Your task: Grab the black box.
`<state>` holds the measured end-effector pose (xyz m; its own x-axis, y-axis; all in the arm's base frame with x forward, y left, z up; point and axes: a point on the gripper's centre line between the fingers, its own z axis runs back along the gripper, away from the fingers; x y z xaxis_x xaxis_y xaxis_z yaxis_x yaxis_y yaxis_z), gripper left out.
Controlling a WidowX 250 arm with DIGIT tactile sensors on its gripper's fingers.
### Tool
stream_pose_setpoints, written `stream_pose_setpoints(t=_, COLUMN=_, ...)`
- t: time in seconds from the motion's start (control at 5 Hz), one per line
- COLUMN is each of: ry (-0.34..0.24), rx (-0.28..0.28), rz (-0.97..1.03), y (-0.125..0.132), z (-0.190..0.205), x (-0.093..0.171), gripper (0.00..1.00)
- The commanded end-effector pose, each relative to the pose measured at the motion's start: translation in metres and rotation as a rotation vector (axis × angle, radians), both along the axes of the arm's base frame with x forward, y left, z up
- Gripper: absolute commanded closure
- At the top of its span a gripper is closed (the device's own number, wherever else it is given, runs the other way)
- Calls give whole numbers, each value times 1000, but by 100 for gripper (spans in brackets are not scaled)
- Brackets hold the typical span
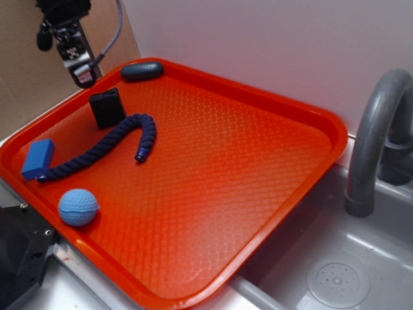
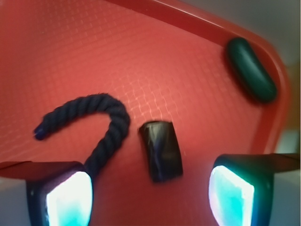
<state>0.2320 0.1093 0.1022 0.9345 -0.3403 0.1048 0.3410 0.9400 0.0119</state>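
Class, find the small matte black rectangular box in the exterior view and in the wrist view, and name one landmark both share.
Exterior: small matte black rectangular box upper left on the tray, beside the rope.
Wrist: bottom centre, between the tool's fingers.
Shared landmark: dark navy twisted rope.

We see an orange plastic tray (image 1: 258, 123) with a waffle-textured, faintly glossy floor. On it, the black box (image 2: 161, 150) shows a smooth surface with a slight sheen, the navy rope (image 1: 103, 152) a coarse twisted weave, and the pale blue ball (image 1: 78, 207) a dimpled matt skin. The sink (image 1: 361, 258) beside it looks like smooth grey plastic.
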Motion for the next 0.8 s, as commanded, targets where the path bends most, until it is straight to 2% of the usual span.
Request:
stream_pose_setpoints(t=0.0, ry=22, rx=-6, rz=-2, y=-1, z=-48, x=16, gripper=0)
stream_pose_setpoints(t=0.2, ry=116, rx=79, rz=-24, y=-9, z=-68, x=9, gripper=11)
stream_pose_setpoints(t=0.4, ry=100, rx=91, rz=51, y=-9, z=-64, x=7, gripper=100)
stream_pose_setpoints(t=0.6, ry=58, rx=45, rz=84, y=-8, z=-35, x=7, gripper=100)
